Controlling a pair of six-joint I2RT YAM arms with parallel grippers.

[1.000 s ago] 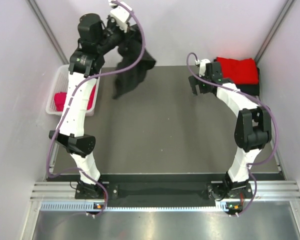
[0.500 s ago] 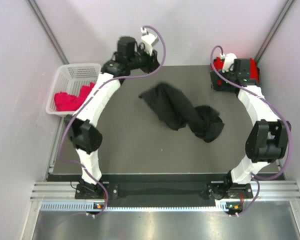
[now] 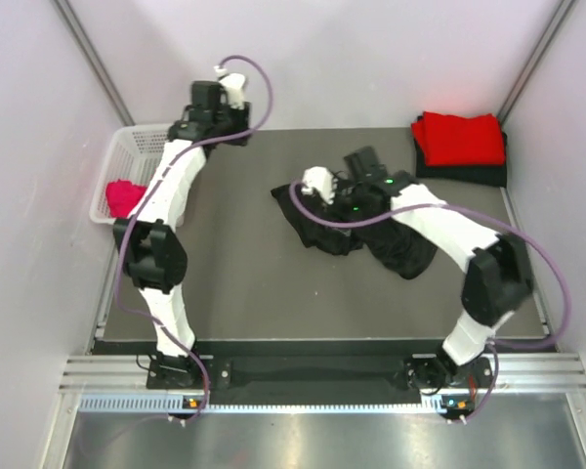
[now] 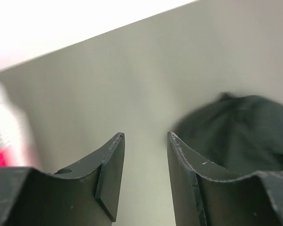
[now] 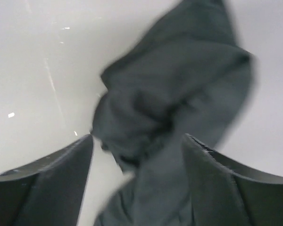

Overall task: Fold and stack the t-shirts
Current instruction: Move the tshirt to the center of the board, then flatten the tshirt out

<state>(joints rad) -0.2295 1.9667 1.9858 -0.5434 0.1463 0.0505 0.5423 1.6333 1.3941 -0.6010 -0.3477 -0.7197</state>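
Observation:
A crumpled black t-shirt (image 3: 410, 252) lies in a long heap across the middle of the table. My right gripper (image 3: 314, 207) hovers over its left end. In the right wrist view the right gripper (image 5: 137, 141) is open, with the bunched black t-shirt (image 5: 174, 84) below and between the fingers, not pinched. My left gripper (image 3: 236, 135) is at the far left of the table, open and empty (image 4: 144, 136), and the black t-shirt (image 4: 245, 127) shows off to its right. A folded red t-shirt (image 3: 459, 137) lies on a folded black one (image 3: 466, 175) at the far right corner.
A white lattice basket (image 3: 129, 147) stands at the far left edge with a pink-red t-shirt (image 3: 124, 196) in it. Grey walls close in the table on three sides. The right forearm (image 3: 439, 223) lies across the black heap.
The left gripper opened and let go of the black t-shirt, which dropped onto the table's middle. The left arm drew back toward the far left. The right arm swung from the red stack to over the shirt.

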